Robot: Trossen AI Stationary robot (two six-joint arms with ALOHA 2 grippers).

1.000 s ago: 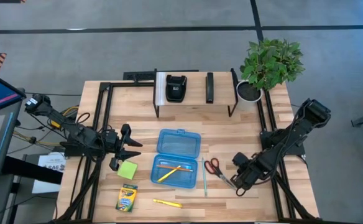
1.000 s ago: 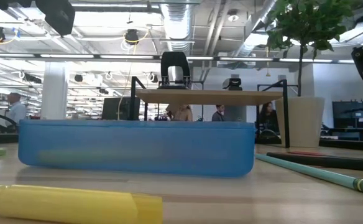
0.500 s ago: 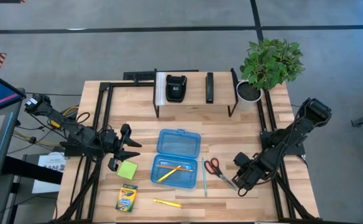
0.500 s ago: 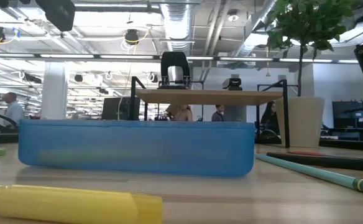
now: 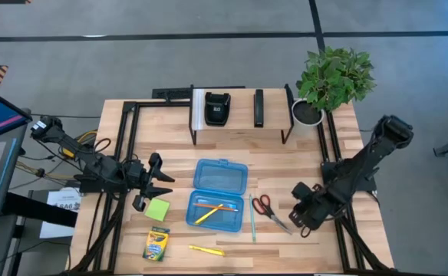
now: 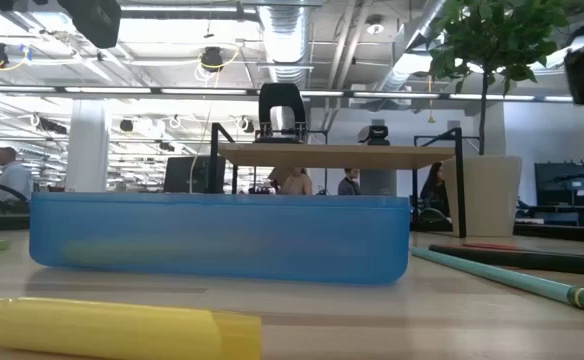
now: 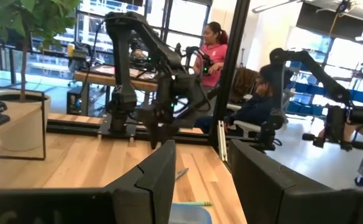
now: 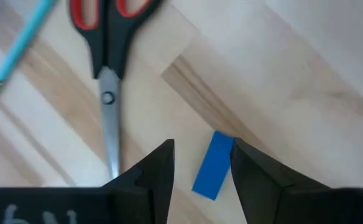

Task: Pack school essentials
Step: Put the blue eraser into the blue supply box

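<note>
The translucent blue case (image 5: 219,192) lies open mid-table with a yellow and an orange pencil (image 5: 209,209) inside. To its right lie the teal pen (image 5: 252,217) and the red-handled scissors (image 8: 107,37). The blue eraser (image 8: 212,165) lies flat on the wood. My right gripper (image 8: 203,155) hangs open over it, one finger on either side. My left gripper (image 5: 169,184) stands open just beyond the green sticky-note pad (image 5: 157,209). The crayon box (image 5: 156,244) and yellow highlighter (image 5: 206,250) lie near the front edge.
A black metal rack (image 5: 239,115) carrying black devices stands at the far edge, with a potted plant (image 5: 331,80) to its right. Black frame rails run along both sides of the table. People sit in the room beyond (image 7: 209,46).
My right arm has risen a little over the eraser; in the low view its dark part has moved higher at the top right. The eraser, scissors and pen lie where they were.
</note>
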